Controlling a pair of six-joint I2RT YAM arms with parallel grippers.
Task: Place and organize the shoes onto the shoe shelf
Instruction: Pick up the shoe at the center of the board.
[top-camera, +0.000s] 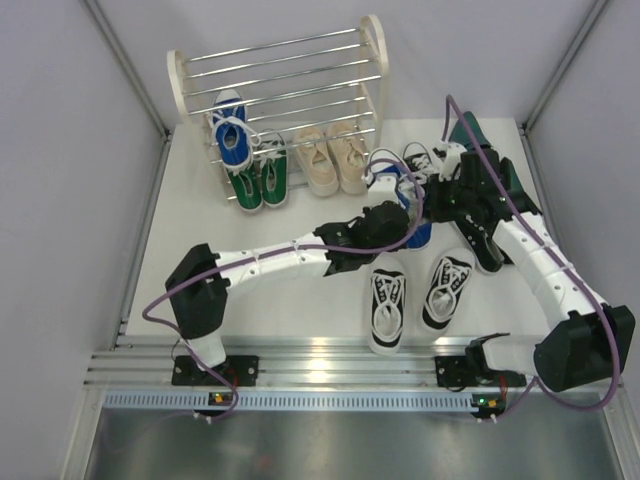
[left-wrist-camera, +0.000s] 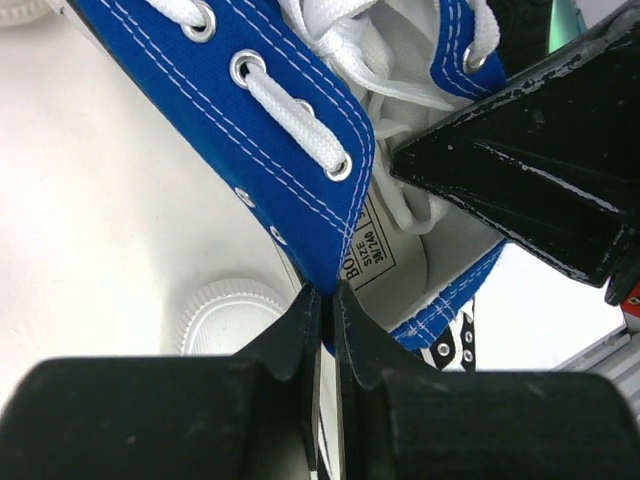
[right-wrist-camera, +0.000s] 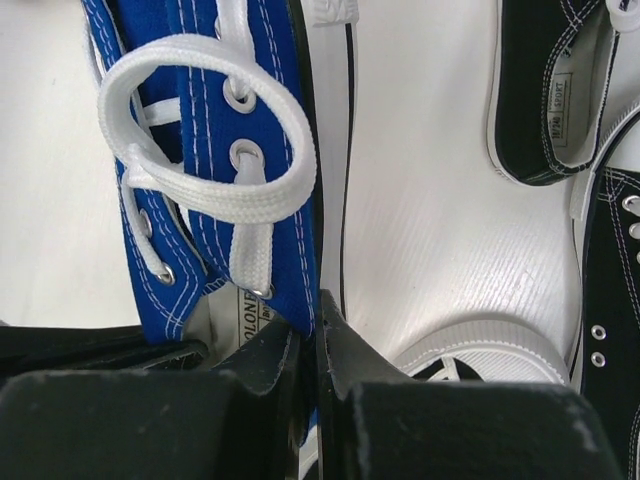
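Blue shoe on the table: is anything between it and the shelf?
Both the left hand and right hand pinch the blue shoe. Toward the shelf, the beige pair sits at its front on the direct line, the green pair beside it; probably lift over them.

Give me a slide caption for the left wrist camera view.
Left hand pinching the opening edge of a blue canvas lace-up sneaker with white laces.

**Canvas, chrome, matt board**

The blue lace-up canvas sneaker (left-wrist-camera: 295, 205) is matt woven cloth with white stitching, shiny metal eyelets and flat woven laces. The chrome-rod shoe shelf (top-camera: 176, 85) gleams. The white tabletop (right-wrist-camera: 440, 230) looks matt.
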